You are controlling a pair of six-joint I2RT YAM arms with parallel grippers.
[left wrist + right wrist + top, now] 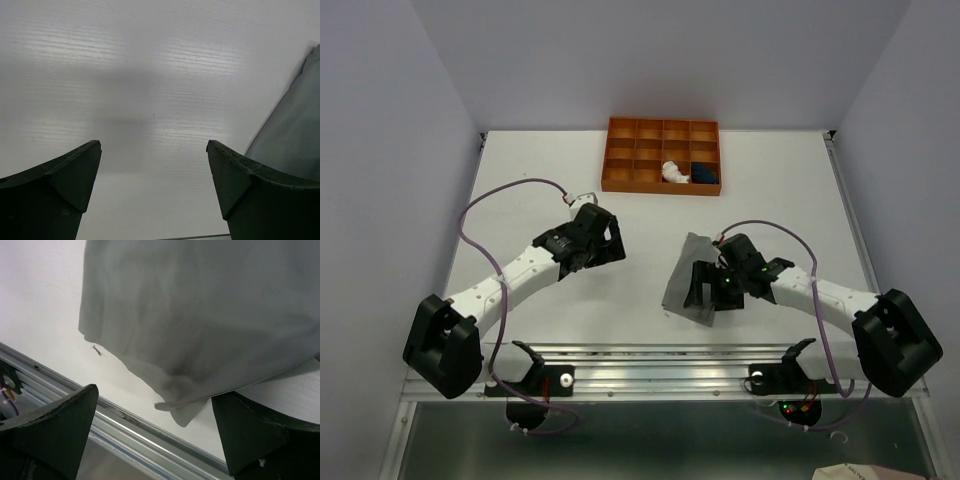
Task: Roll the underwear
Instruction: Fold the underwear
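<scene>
**Left wrist view.** My left fingers (55,190) stand spread wide and pinch nothing, over the bare white table (150,60). An edge of the grey underwear (295,130) enters at the right, apart from the left-hand tip.

**Right wrist view.** My right fingers (55,435) are likewise spread and hold nothing. The grey underwear (200,315) lies on the table just beyond them, its near corner turned into a small flap between the 2 tips. I cannot tell whether the right-hand tip touches the cloth. A small dark fleck (96,350) marks the table beside the cloth, and an aluminium rail (125,422) runs along the near edge.

**Top view only.**
- The left arm (510,275) sits well left of the grey garment (680,285).
- The right arm (820,295) reaches over its right side.
- An orange divided tray (660,124) stands at the far edge.
- In the tray's near row, the pale pink-white underwear (672,172) fills the 3rd compartment from the left.
- The navy underwear (705,174) fills the 4th, just beside it.
- Any emblem or lettering on either is too small for me to read.
- A purple cable (480,205) loops out from the left arm.
</scene>
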